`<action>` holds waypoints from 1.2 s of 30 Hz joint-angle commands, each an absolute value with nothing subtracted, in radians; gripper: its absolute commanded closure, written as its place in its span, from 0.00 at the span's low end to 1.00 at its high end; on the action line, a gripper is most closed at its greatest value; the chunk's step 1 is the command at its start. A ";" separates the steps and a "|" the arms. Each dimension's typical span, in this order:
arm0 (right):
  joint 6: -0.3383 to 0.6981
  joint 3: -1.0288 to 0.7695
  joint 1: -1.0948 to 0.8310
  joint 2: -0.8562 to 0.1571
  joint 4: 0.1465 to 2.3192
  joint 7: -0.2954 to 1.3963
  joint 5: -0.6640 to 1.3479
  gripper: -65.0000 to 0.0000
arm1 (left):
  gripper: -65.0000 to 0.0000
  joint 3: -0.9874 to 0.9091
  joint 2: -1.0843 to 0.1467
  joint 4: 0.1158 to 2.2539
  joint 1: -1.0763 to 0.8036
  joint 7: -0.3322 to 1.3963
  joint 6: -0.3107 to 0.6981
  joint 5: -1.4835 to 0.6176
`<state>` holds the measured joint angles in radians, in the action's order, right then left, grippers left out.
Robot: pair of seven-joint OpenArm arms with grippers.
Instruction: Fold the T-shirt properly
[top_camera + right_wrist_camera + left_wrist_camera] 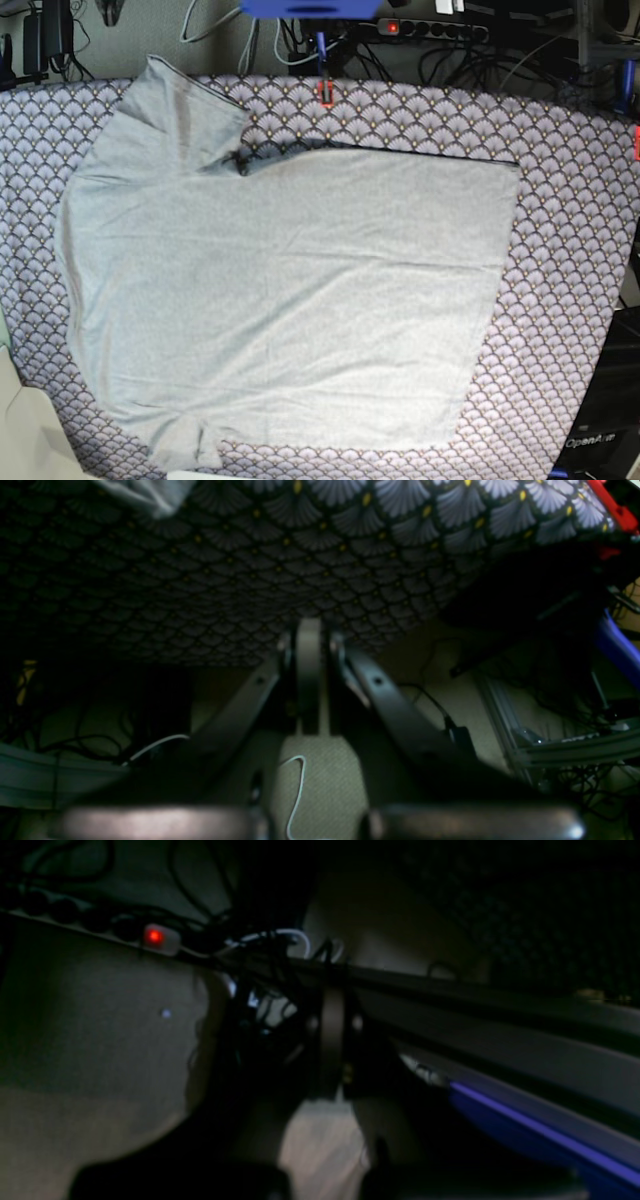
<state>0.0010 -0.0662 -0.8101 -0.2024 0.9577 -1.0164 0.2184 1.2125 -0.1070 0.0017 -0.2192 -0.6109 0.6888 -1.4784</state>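
The light grey T-shirt [290, 290] lies spread flat on the purple-and-white fan-patterned cloth [580, 230] that covers the table, collar end to the left, hem to the right. One sleeve [180, 105] points to the far left corner, the other [185, 440] to the near left. Only the tip of one gripper shows in the base view. In the right wrist view the right gripper [309, 675] looks shut and empty, below the hanging cloth edge [250, 580], with a corner of the T-shirt [150, 495] at top left. The left gripper [332, 1040] looks shut and empty in a dark spot beside the table frame.
A power strip with a red light [432, 28] and tangled cables lie behind the table; the light also shows in the left wrist view [155, 936]. A metal frame rail [500, 1005] runs past the left gripper. A red clamp [325, 93] sits at the cloth's far edge.
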 commanded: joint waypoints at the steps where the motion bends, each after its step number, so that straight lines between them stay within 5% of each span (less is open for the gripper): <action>1: 0.002 -0.070 -0.831 -0.213 0.961 -1.044 0.226 0.96 | 1.00 1.213 -0.125 0.000 -0.231 -0.595 0.698 -1.484; 8: 0.002 -0.070 -0.831 -0.211 0.961 -1.044 0.226 0.96 | 1.00 1.213 -0.163 0.000 -0.234 -0.524 0.698 -1.484; 16: 0.002 -0.068 -0.831 -0.211 0.961 -1.044 0.226 0.96 | 1.00 1.291 -0.041 0.000 -0.240 -0.503 0.698 -1.484; 25: 0.002 -0.068 -0.809 -0.208 0.946 -1.044 0.226 0.96 | 1.00 1.484 -0.084 0.000 -0.341 -0.171 0.698 -1.484; 36: 0.002 -0.068 -0.799 -0.197 0.946 -1.044 0.226 0.96 | 1.00 1.484 -0.096 0.000 -0.338 -0.163 0.698 -1.484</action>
<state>0.0021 -0.0643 -0.7723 -0.1860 0.9440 -1.0168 0.2176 1.4811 -0.0875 0.0006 -0.3000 -0.1837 0.6842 -1.5002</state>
